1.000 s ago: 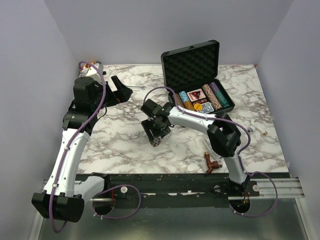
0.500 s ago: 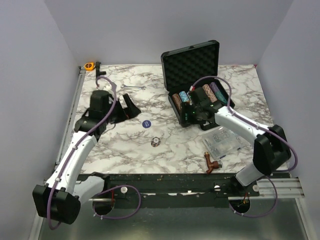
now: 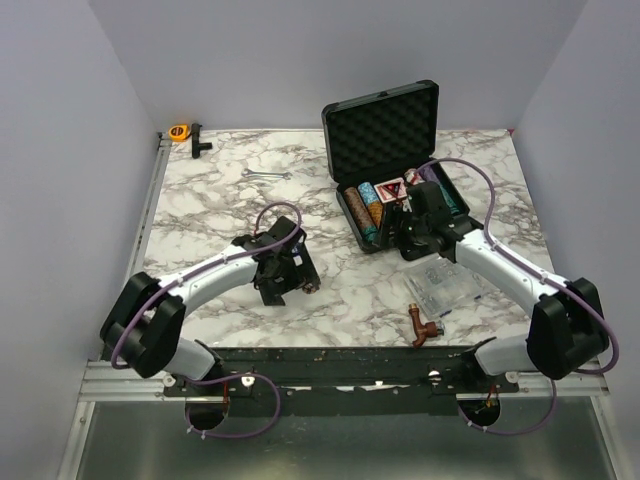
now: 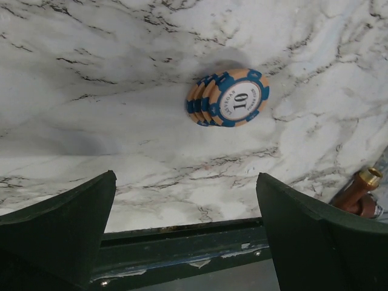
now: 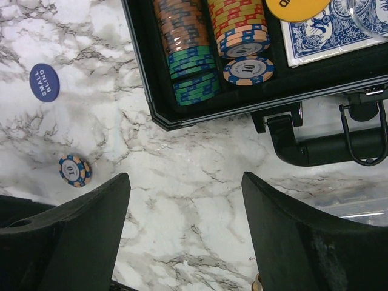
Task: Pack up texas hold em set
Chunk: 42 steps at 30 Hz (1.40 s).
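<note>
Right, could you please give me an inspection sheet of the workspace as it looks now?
Surface: marble table, no damage seen.
Job's things: case open, chip rows and cards inside; chip stack and blue disc lie loose on the table.
Clutter: clear box, pipe fitting, wrench, tape measure.
Grippers: left gripper open, empty, near the chip stack; right gripper open, empty, by the case's front edge.
Cables: purple cables loop along both arms, none seen caught.
Surroundings: plain walls; nothing else seen.

Orange-and-blue striped chips (image 4: 229, 100) on grey-veined white marble table (image 4: 91, 73); black briefcase (image 3: 384, 130).
</note>
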{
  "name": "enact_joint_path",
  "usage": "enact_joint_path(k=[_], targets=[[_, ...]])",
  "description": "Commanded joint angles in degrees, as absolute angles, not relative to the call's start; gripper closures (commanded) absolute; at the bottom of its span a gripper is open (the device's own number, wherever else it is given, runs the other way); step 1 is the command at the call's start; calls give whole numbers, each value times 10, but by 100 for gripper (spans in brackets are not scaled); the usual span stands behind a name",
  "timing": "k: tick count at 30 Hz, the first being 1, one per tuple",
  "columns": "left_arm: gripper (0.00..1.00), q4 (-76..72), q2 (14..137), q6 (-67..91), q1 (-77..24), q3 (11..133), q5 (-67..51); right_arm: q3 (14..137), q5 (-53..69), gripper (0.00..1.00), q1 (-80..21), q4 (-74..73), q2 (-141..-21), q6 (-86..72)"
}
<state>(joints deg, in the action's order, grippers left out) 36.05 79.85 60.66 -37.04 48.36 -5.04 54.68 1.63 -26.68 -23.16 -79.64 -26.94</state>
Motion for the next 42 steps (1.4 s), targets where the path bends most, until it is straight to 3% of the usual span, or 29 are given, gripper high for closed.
enact_joint_path(k=[1, 7, 15, 42], targets=[[1, 338, 848, 707, -378, 508, -53, 540, 22, 23, -266, -209, -762, -259], [2, 340, 917, 744, -380, 546, -63, 533, 6, 23, -265, -201, -728, -255], [2, 452, 991, 787, -383, 634, -41, 535, 19, 23, -266, -197, -732, -255], [25, 552, 1114, 849, -379, 715, -32, 522, 45, 23, -266, -177, -708, -252]])
